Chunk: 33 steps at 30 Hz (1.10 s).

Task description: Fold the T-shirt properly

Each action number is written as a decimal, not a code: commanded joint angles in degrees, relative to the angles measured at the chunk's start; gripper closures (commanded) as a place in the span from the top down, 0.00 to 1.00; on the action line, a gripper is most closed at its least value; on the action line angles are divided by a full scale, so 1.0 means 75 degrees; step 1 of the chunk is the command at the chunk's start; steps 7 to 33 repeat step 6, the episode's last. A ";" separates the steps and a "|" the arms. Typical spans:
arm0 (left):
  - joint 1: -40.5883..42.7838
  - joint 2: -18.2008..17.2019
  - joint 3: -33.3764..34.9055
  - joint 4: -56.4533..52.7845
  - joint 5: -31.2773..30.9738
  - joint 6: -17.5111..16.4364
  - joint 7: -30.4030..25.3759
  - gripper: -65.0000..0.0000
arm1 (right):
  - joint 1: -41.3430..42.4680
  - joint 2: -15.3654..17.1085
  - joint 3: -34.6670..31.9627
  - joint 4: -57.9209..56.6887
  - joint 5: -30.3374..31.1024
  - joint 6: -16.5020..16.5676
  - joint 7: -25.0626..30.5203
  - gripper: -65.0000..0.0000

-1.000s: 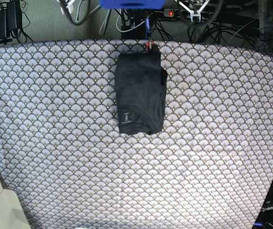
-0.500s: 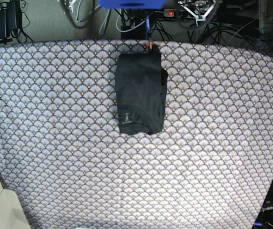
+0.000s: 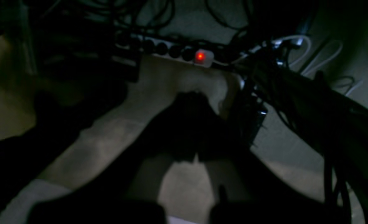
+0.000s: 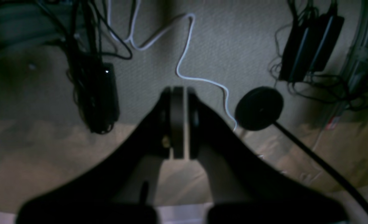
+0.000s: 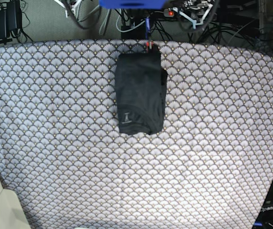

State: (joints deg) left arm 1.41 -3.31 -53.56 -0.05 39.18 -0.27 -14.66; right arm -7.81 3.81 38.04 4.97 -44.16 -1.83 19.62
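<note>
The black T-shirt lies folded into a narrow upright rectangle at the far middle of the table, its pale label mark near its lower left corner. It shows in neither wrist view. My left gripper is a dark silhouette with its fingers together, holding nothing, over the floor. My right gripper is shut and empty, also over the floor beyond the table. In the base view only bits of the arms show at the top edge, the left arm and the right arm.
A scallop-patterned cloth covers the table. Behind its far edge are cables, a power strip with a red light, a black adapter, a white cable and a black round disc.
The T-shirt has not moved. The arm parts at the top edge of the base view have shifted slightly toward the table.
</note>
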 commanded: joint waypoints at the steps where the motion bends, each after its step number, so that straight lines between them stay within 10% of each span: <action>1: 0.0029 -0.0068 0.0044 0.0007 -0.0002 -0.0180 -0.0056 0.00 | -0.0054 0.0037 -0.0050 -0.0001 0.0045 -0.0161 0.0028 0.00; 33: 0.0029 -0.0104 -0.0003 0.0007 -0.0072 -0.0380 -0.0056 0.00 | -0.0019 0.0025 -0.0061 -0.0200 0.0045 -0.0161 0.0075 0.00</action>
